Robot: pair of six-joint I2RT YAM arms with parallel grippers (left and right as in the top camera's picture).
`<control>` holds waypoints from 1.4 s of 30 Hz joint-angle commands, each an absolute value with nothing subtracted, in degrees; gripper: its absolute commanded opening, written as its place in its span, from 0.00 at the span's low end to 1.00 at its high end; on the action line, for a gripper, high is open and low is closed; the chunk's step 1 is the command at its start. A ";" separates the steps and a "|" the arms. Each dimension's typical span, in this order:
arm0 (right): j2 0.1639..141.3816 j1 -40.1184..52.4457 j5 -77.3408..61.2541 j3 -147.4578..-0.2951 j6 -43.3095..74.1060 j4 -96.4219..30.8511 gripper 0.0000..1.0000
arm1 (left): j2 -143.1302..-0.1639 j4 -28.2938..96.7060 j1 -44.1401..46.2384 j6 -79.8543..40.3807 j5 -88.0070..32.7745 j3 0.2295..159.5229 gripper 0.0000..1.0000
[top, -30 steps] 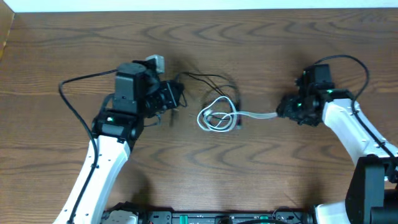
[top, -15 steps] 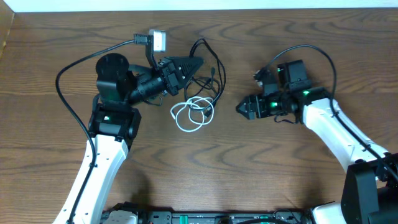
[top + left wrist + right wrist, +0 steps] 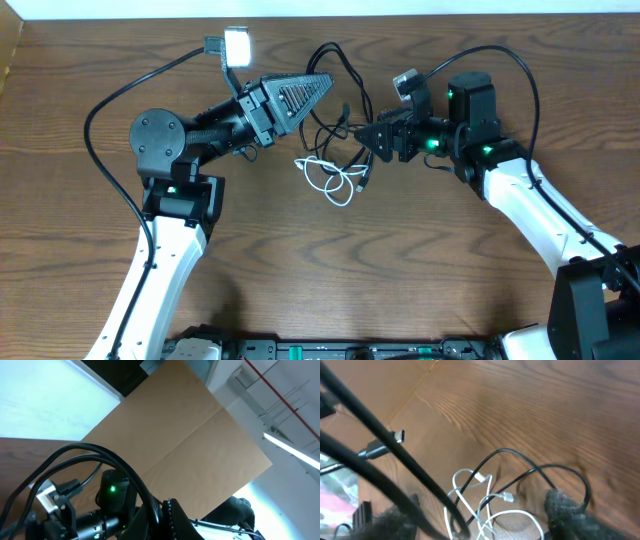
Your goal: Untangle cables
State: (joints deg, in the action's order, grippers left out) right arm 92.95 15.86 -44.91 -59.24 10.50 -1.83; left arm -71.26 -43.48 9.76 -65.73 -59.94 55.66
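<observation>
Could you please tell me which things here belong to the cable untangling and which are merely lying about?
Part of the job:
- white cable
- thin black cables lying next to and across it

Not part of it:
- left arm's thick black cable
- right arm's thick black cable
- wooden table
- brown cardboard panel

**No legible writing showing**

Nothing readable is appearing in any of the three views. No letters, numbers, brand marks or labels are showing on the cables [image 3: 335,170] or on the table [image 3: 420,280]. The blurred parts of the wrist views are giving up no legible marks either.
</observation>
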 commanded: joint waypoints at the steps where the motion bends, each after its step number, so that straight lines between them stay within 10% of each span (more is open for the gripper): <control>1: 92.79 16.23 -41.58 -59.94 10.68 -4.36 0.01 | -70.89 -44.01 9.67 -65.25 -60.66 56.86 0.08; 6: 92.79 16.16 -19.03 -59.94 10.66 -21.43 0.01 | -71.11 -15.07 9.67 -40.16 -58.17 56.80 0.09; 10: 91.59 16.16 -19.07 -60.01 10.66 -24.73 0.01 | -71.11 5.45 9.67 -27.57 -44.69 56.80 0.39; 20: 71.20 16.16 -28.21 -61.71 10.24 -19.81 0.01 | -74.76 13.58 9.67 -25.02 -40.93 56.47 0.77; 32: 70.83 16.16 -18.81 -61.73 20.38 14.26 0.01 | -74.91 25.76 9.67 -20.14 -26.26 56.47 0.80; 38: 71.16 16.19 -18.59 -61.71 16.01 -13.39 0.01 | -74.91 26.76 12.91 -20.16 -28.01 56.47 0.80; 42: 71.13 16.19 -22.31 -61.71 19.46 -5.39 0.01 | -75.42 25.65 19.03 -20.16 -26.92 56.45 0.80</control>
State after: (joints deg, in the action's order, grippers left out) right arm 71.42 16.01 -19.42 -61.32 17.37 -10.66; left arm -74.91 26.26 15.73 -20.93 -27.05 56.36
